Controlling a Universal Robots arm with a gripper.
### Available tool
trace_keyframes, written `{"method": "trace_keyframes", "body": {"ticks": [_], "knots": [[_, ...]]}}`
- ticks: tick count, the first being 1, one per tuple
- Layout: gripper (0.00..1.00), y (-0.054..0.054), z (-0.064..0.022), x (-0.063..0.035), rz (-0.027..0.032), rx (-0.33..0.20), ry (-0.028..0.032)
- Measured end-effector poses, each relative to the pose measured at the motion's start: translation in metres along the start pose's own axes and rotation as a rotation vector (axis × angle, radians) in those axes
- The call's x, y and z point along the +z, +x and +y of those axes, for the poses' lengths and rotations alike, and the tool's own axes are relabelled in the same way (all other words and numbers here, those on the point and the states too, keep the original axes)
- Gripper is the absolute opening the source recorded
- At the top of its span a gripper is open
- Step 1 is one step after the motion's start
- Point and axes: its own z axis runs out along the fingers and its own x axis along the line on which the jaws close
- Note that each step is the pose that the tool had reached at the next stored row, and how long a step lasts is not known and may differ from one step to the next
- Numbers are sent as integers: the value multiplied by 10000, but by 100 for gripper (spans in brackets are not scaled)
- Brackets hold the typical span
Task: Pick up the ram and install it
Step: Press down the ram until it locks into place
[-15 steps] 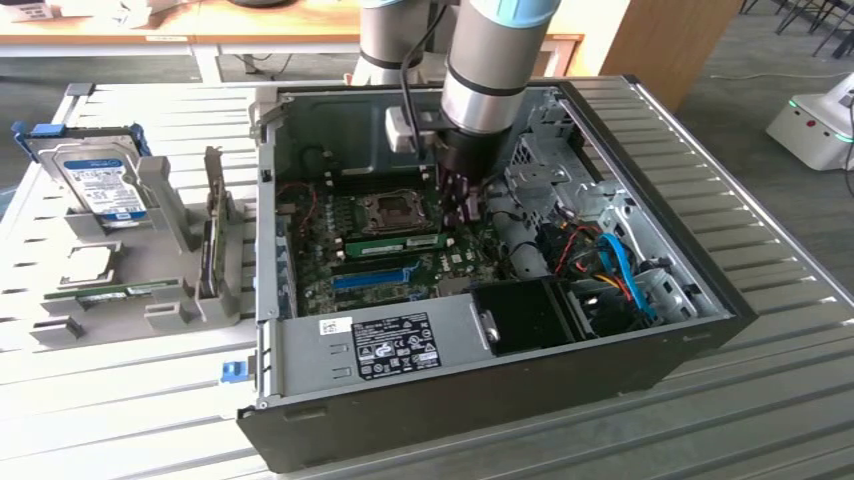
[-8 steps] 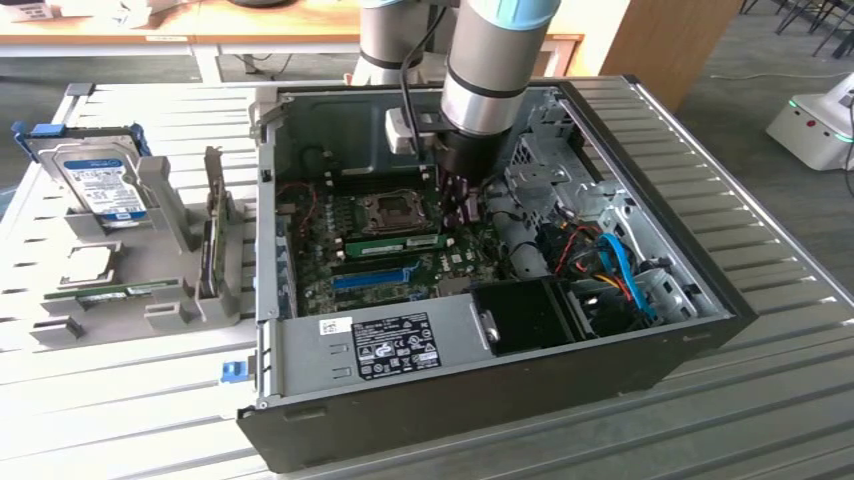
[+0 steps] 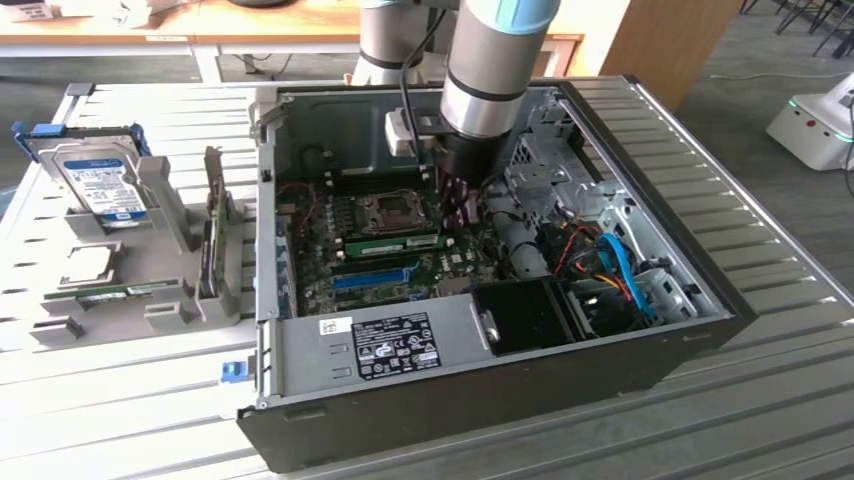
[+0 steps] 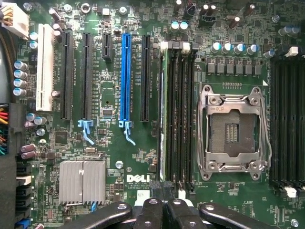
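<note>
Gripper [image 4: 162, 192] fingers shut together, poised at end of ram [image 4: 165, 114]. Contact not discernible. Ram stood in memory slot just beside CPU socket [image 4: 232, 129], on near side. Seating judged best done with straight, even downward pressure until white slot latches [image 4: 165, 46] are closed.

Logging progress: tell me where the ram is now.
The ram sits slotted into the motherboard inside the open case, between the CPU socket and the blue slot, to the exterior view's left of the robot arm.
</note>
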Motion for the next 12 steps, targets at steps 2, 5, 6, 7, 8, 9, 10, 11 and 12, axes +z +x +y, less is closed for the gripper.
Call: {"method": "trace_keyframes", "body": {"ticks": [2,5,6,7,8,9,10,11,12], "knots": [[11,0,-1,11,0,0,1],[11,1,0,21,2,0,-1],[11,1,0,21,2,0,0],[11,1,-1,21,2,0,0],[11,1,0,21,1,0,-1],[11,-2,-1,23,-2,1,1],[11,-10,0,23,-2,2,2],[11,-17,0,23,0,2,1],[11,-26,-1,23,0,0,1]]}}
